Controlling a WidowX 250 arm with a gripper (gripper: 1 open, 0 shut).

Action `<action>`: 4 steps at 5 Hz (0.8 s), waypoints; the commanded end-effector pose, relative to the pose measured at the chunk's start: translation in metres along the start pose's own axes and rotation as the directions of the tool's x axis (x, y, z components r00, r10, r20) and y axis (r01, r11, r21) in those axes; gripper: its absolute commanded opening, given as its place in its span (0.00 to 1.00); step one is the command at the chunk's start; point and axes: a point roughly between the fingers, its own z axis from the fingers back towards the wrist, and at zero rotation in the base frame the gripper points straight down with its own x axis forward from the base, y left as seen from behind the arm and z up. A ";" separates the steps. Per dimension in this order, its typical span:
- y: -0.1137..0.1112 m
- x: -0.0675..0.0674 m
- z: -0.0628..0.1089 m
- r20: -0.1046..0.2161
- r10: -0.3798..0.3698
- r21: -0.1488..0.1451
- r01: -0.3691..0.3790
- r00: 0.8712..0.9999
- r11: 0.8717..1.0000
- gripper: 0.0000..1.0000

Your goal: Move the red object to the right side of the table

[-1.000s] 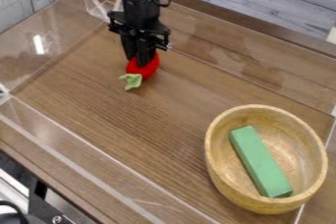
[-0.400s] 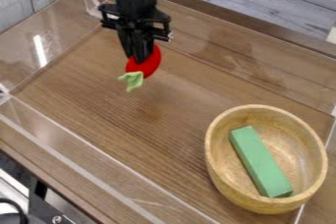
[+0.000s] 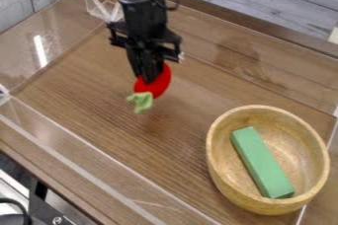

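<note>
**Red toy held above the wood surface**

We see the small, rounded red strawberry-like object (image 3: pixel 154 81), its pale green leafy stem hanging down, clamped in the black end effector (image 3: pixel 152 77) up and left of the round wooden bowl (image 3: pixel 270 158). That smooth bowl holds a green rectangular block (image 3: pixel 262 161). The brown wood-grain surface (image 3: pixel 106 140) has clear acrylic walls.

The arm's fingers (image 3: pixel 152 71) were closing around the strawberry (image 3: pixel 153 83) a second ago, low on the counter (image 3: pixel 79 111). Now they are clamped on it and have carried it toward the bowl (image 3: pixel 268 158), rightward and nearer the camera. The strawberry hangs clear of the wood, its green stem dangling below.
</note>
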 end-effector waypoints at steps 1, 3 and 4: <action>-0.018 0.002 0.006 0.054 -0.056 0.017 0.055 0.997 0.998 0.00; -0.012 0.010 -0.014 0.050 -0.055 0.037 0.053 0.997 0.998 0.00; -0.007 0.016 -0.023 0.048 -0.044 0.043 0.042 0.998 0.998 0.00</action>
